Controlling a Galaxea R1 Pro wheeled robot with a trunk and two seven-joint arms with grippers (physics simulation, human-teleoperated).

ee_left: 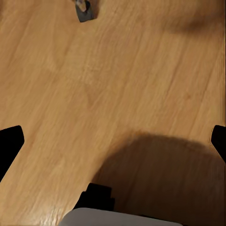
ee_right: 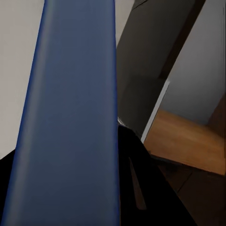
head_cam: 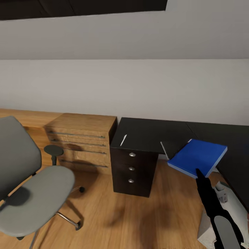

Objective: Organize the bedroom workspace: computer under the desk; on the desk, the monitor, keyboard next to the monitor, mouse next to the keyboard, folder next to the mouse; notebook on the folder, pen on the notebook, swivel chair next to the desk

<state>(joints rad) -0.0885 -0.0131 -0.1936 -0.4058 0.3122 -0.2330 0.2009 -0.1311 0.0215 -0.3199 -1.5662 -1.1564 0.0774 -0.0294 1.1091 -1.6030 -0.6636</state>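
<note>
In the head view the right gripper (head_cam: 200, 172) was clamped on the near edge of the folder (head_cam: 197, 157), which hung in the air, tilted, over the inner corner of the desk (head_cam: 148, 133) and above the notebook (head_cam: 172, 148) lying there. The folder looked flat, stiff and light, so a pinch at one edge probably sufficed, though its smooth cover might slip or swing. The right arm reached up and forward from the lower right. The pen (head_cam: 123, 139) lay on the desk above the drawer unit (head_cam: 133, 169); the swivel chair (head_cam: 31, 186) stood well apart at the left, its seat bare.

The left wrist view looked down on plank floor (ee_left: 113, 84), with dark finger tips at both edges, so that gripper stood wide and empty.

In the right wrist view the folder (ee_right: 70, 117) ran lengthwise beside a dark finger (ee_right: 141, 183), held.
</note>
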